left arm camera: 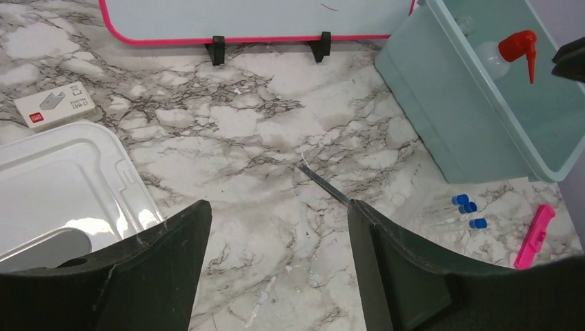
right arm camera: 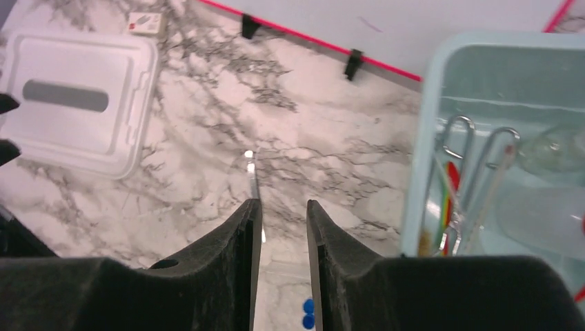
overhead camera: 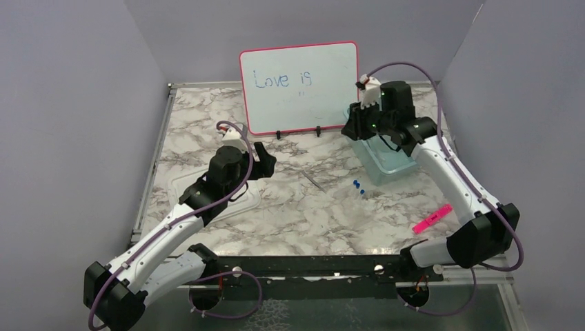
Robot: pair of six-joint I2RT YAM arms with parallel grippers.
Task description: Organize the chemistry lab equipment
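Observation:
Metal tweezers (overhead camera: 314, 181) lie on the marble mid-table, also seen as tweezers (left arm camera: 323, 183) just ahead of my left gripper (left arm camera: 277, 207), which is open and empty over bare marble. Two or three clear tubes with blue caps (left arm camera: 467, 207) lie to their right. The pale teal bin (right arm camera: 418, 172) holds wire brushes (right arm camera: 461, 179), red and orange sticks (right arm camera: 450, 189), a clear beaker (right arm camera: 552, 148) and a red-capped wash bottle (left arm camera: 514, 52). My right gripper (right arm camera: 283, 203) hangs high beside the bin's left wall, slightly open with nothing between its fingers.
A pink-framed whiteboard (overhead camera: 299, 86) stands at the back. A white lid (left arm camera: 62, 179) lies left of my left gripper (overhead camera: 265, 160), with a small white box (left arm camera: 55, 105) behind it. A pink box cutter lies at the right near my right arm.

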